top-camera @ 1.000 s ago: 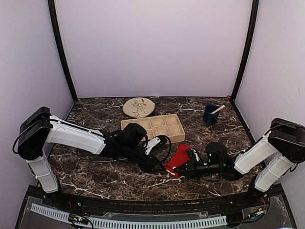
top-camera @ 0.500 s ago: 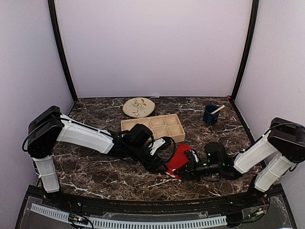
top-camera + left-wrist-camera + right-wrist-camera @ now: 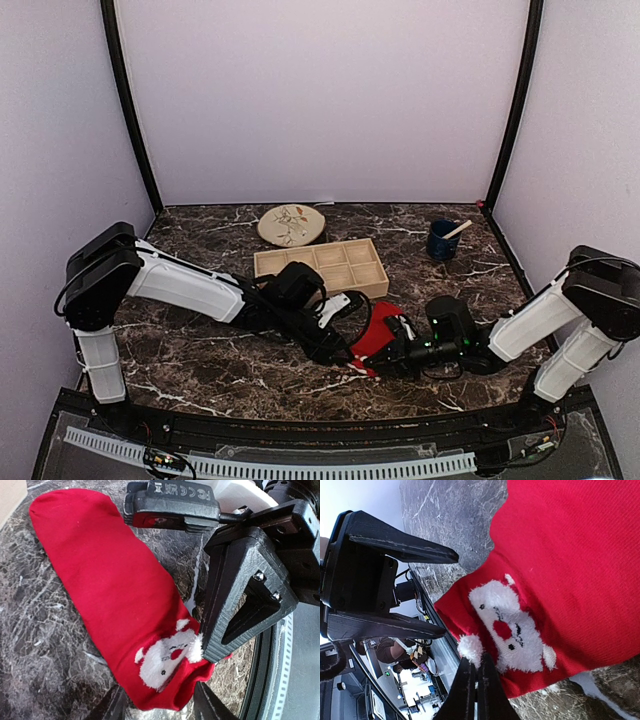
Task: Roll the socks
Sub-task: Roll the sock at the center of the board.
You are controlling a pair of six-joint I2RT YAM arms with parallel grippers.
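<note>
One end of the socks (image 3: 115,595) lies between the parted jaws of the left gripper (image 3: 161,704) — ready for taking, I think — while the right gripper (image 3: 476,680), jaws together, seems to pin it.

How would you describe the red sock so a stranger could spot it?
Find the wooden tray in the middle of the marble table. Just nearer than its right end lies the sock, the only bright red thing, with a white Santa face.

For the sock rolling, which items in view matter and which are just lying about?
Job in hand:
red Santa sock

Lying about:
wooden tray
patterned plate
blue cup with a wooden stick in it
</note>
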